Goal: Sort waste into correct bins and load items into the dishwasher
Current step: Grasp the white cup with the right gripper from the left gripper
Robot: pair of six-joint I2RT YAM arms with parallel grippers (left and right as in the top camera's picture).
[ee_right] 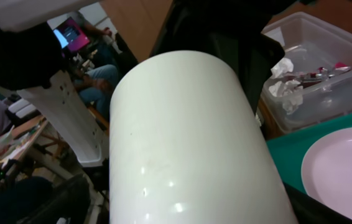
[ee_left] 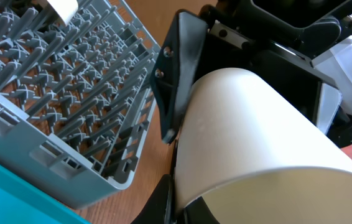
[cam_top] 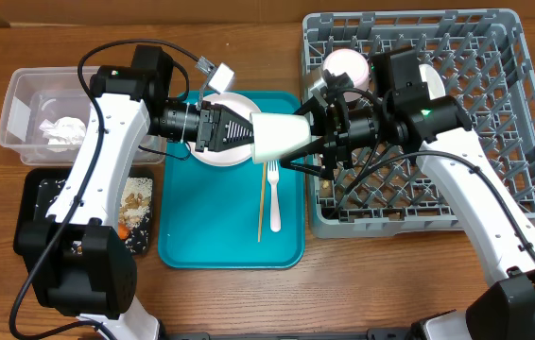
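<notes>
The left claw (cam_top: 244,132) is pinching the small white cup (cam_top: 282,135) by its rim, holding it sideways over the teal tray (cam_top: 211,227). The cup's base is pointing toward the right claw (cam_top: 312,142), whose fingers are standing spread on either side of it. Both arms are reaching inward, wrists level. The plate (cam_top: 218,156), fork (cam_top: 274,198) and chopstick (cam_top: 260,203) are lying underneath, and the dish rack (cam_top: 494,113) is sitting behind the right claw.

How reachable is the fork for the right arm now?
Probably not yet: the right gripper straddles the cup held by the left gripper. The fork itself lies uncovered on the tray.
</notes>
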